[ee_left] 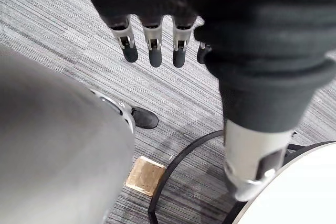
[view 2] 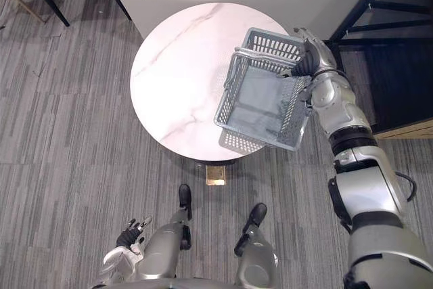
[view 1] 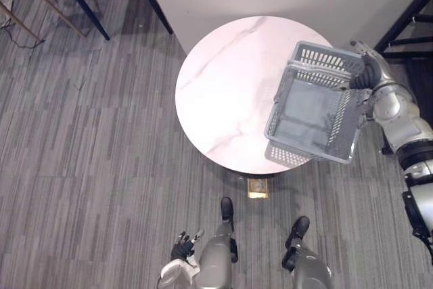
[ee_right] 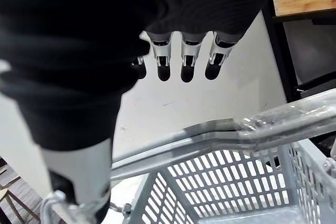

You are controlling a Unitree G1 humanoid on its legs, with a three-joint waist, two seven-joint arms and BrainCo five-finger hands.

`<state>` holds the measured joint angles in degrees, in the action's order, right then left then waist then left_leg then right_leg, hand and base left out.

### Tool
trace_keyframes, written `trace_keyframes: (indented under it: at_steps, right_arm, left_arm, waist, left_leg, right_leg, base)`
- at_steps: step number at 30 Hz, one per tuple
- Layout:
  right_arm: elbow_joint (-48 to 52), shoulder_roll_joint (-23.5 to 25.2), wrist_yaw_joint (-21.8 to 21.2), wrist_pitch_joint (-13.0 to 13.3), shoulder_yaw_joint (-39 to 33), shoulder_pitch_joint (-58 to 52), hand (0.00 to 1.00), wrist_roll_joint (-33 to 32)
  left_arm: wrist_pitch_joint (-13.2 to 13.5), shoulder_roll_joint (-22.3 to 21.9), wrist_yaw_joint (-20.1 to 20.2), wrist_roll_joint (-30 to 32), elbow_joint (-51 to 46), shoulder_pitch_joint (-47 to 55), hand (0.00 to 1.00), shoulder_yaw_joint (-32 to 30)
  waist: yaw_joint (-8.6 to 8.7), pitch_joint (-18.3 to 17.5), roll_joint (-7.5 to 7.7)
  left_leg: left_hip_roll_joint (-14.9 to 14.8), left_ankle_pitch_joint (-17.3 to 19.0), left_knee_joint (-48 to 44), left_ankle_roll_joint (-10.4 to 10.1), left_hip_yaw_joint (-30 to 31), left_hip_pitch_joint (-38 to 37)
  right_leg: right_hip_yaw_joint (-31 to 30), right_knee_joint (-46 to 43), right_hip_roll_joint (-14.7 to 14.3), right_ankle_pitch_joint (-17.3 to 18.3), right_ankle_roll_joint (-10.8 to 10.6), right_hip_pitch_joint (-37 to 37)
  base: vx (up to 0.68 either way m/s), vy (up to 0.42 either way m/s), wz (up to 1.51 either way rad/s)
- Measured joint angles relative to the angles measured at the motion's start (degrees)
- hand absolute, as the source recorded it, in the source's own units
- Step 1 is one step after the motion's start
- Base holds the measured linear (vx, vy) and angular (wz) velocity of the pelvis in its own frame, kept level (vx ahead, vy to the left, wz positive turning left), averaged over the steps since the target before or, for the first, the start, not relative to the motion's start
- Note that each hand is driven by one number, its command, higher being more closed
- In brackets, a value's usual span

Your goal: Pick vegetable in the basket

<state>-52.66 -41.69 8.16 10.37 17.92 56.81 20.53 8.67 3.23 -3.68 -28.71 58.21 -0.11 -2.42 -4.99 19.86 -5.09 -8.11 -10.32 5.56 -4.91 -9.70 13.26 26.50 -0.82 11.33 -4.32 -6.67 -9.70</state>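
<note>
Through my left eye, my right hand (view 1: 367,72) is up at the far corner of the basket (view 1: 338,130). The basket is grey plastic, shaped like a box, and its walls are full of little holes. It sits about level. Part of it hangs over the round desk (view 1: 223,86), which is white and smooth, with thin wavy lines like stone. My left hand (view 1: 183,245) is low down, well apart from the desk, over the grey stripy floor (view 1: 81,167).

My right eye sees more of a black frame (view 2: 369,1) just behind my right hand.

My left wrist view shows that hand's fingers (ee_left: 153,51) hanging straight and loose, holding nothing. Past them, a small flat wooden square (ee_left: 144,176) lies on the floor.

My right wrist view shows something my eyes miss. Two shiny bar handles (ee_right: 236,129) lie just under my right hand's fingers. Those fingers hang straight and are not wrapped round the bars, so this hand is open. My thumb reaches down beside one end of the handles.
</note>
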Motion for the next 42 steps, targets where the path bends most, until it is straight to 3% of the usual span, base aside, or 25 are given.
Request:
trace_keyframes:
  at_steps: [19,20,35,42]
  right_arm:
    - [-4.6,-5.8,0.3,1.2,7.4,3.1,0.0,6.0]
    - [-4.7,-6.3,0.3,1.3,7.4,3.4,1.0,6.1]
    - [-6.7,-6.9,5.3,1.1,7.4,5.1,1.0,7.1]
    - [-1.7,-6.8,5.7,2.1,7.3,-0.7,1.0,8.3]
  left_arm:
    - [0.2,1.6,-0.1,-0.4,-0.1,-2.3,0.0,3.5]
    - [0.3,1.7,-0.2,-0.3,-0.1,-2.5,0.0,3.7]
    - [0.7,1.6,-0.4,-0.4,-1.3,-2.6,0.0,5.6]
    - [0.6,1.4,-0.5,-0.2,-1.3,-2.6,0.0,6.6]
  waist:
    - [-0.08,3.2,-0.66]
    - [-0.07,3.5,-0.77]
    - [-0.25,4.5,-2.24]
    - [-0.15,4.5,-2.39]
  left_leg:
    - [0.6,-0.9,0.0,0.6,1.3,3.3]
    - [0.6,-0.9,0.0,0.7,1.5,3.5]
    - [1.3,-1.4,0.0,0.8,2.7,5.2]
    - [1.7,-1.3,0.0,0.7,2.7,2.9]
  right_leg:
    - [-0.2,-1.3,0.6,0.0,0.0,-3.2]
    - [-0.1,-1.3,0.7,0.0,0.0,-3.2]
    - [-0.1,-2.3,1.5,0.1,-0.1,-4.6]
    - [-0.3,-2.6,1.9,0.3,-0.3,-2.6]
  base:
    - [0.0,0.001,0.02]
    - [0.0,0.001,0.08]
    - [0.0,-0.004,0.04]
    - [0.0,0.0,0.0]
